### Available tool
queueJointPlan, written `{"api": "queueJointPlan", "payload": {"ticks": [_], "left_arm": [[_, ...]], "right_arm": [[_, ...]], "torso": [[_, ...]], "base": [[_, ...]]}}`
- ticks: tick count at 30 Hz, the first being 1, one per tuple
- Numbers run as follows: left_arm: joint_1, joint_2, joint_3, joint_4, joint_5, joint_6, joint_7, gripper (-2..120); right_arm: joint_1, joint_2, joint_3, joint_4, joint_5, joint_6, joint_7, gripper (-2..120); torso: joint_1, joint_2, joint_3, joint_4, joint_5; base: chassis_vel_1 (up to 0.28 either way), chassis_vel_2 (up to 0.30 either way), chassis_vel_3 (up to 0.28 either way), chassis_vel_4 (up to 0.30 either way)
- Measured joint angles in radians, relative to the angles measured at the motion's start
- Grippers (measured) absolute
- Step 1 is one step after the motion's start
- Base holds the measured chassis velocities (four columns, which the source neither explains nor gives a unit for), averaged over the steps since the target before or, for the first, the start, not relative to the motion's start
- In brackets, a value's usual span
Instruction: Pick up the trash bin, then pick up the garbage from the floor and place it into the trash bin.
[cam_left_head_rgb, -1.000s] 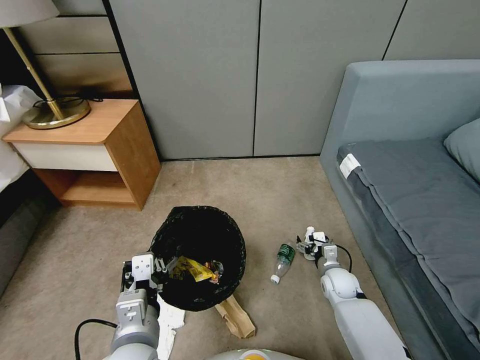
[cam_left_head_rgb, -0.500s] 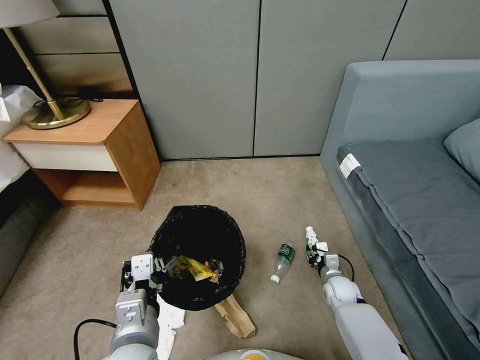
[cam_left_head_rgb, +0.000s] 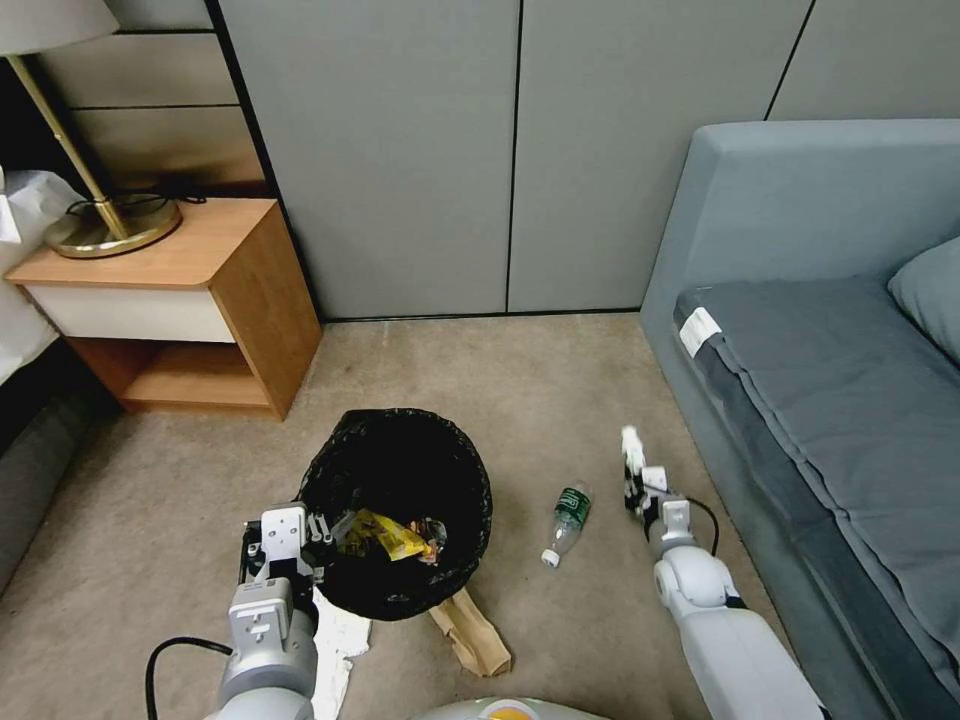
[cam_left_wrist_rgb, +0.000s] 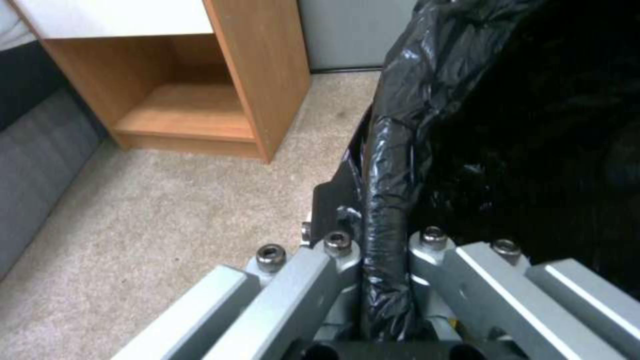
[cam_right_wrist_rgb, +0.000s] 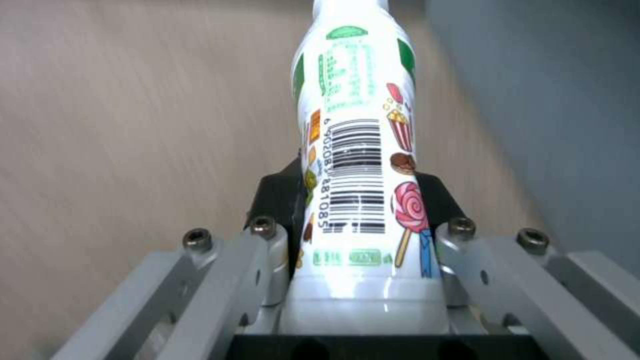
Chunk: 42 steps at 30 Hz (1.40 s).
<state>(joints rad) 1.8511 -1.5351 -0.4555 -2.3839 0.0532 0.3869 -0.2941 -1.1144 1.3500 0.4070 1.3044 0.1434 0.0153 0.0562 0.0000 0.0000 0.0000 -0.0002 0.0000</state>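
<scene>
Between the closed fingers of the right gripper (cam_right_wrist_rgb: 363, 280) a small white bottle (cam_right_wrist_rgb: 357, 165) is clamped at its base, long axis pointing straight out ahead. The trash bin (cam_left_head_rgb: 400, 510) is seen well to that gripper's left, its black-lined rim gripped by the left gripper (cam_left_wrist_rgb: 383, 280). A green-labelled bottle (cam_left_head_rgb: 567, 522) is found lying between them.

The trash bin (cam_left_head_rgb: 400, 510) wears a crinkly, glossy black plastic bag. The small white bottle (cam_right_wrist_rgb: 357, 165) is smooth, shiny plastic with a printed label. Both grippers show matt grey metal links with steel bolts. The floor (cam_left_head_rgb: 540, 390) is rough beige carpet; the nightstand (cam_left_head_rgb: 180, 300) on the left is smooth wood.
</scene>
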Motion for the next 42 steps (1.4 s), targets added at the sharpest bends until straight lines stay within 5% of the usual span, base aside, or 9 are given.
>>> {"api": "queueJointPlan", "payload": {"ticks": [2, 6, 8, 14, 23, 34, 42], "left_arm": [[-0.003, -0.002, 0.002, 0.003, 0.001, 0.0, 0.0, 0], [-0.004, -0.002, 0.003, 0.004, 0.001, 0.0, 0.0, 0], [-0.005, -0.002, 0.002, 0.006, 0.001, 0.0, 0.0, 0], [-0.011, -0.001, 0.002, 0.011, -0.002, 0.0, 0.001, 0], [-0.021, -0.002, 0.015, 0.022, 0.0, 0.0, 0.002, 0], [-0.018, 0.001, 0.018, 0.019, 0.002, 0.0, 0.002, 0], [-0.017, 0.001, 0.018, 0.017, 0.003, 0.0, 0.003, 0]], "right_arm": [[-0.073, -0.007, -0.003, 0.22, 0.028, 0.092, -0.043, 22], [-0.098, -0.007, -0.003, 0.305, 0.03, 0.171, -0.112, 22], [-0.163, -0.017, -0.033, 0.495, 0.064, 0.347, -0.336, 22], [-0.264, -0.043, -0.141, 0.659, 0.069, 0.414, -0.519, 22], [-0.316, -0.056, -0.311, 0.592, -0.063, 0.434, -0.542, 22], [-0.263, -0.045, -0.375, 0.516, -0.096, 0.365, -0.464, 22], [-0.247, -0.041, -0.382, 0.489, -0.1, 0.358, -0.454, 52]], "torso": [[0.0, 0.0, 0.0, 0.0001, -0.0003], [0.0, 0.0, 0.0, 0.0, 0.0], [0.0, 0.0, 0.0, 0.0, -0.0001], [0.0, 0.0, 0.0, 0.0001, -0.0001], [0.0, 0.0, 0.0, 0.0002, -0.0002], [0.0, 0.0, 0.0, 0.0002, 0.0], [0.0, 0.0, 0.0, 0.0002, 0.0]], "base": [[0.0, 0.0, 0.0, 0.0], [0.0, 0.0, 0.0, 0.0], [0.0, 0.0, 0.0, 0.0], [0.0, 0.0, 0.0, 0.0], [0.0, 0.0, 0.0, 0.0], [0.0, 0.0, 0.0, 0.0], [0.0, 0.0, 0.0, 0.0]]}}
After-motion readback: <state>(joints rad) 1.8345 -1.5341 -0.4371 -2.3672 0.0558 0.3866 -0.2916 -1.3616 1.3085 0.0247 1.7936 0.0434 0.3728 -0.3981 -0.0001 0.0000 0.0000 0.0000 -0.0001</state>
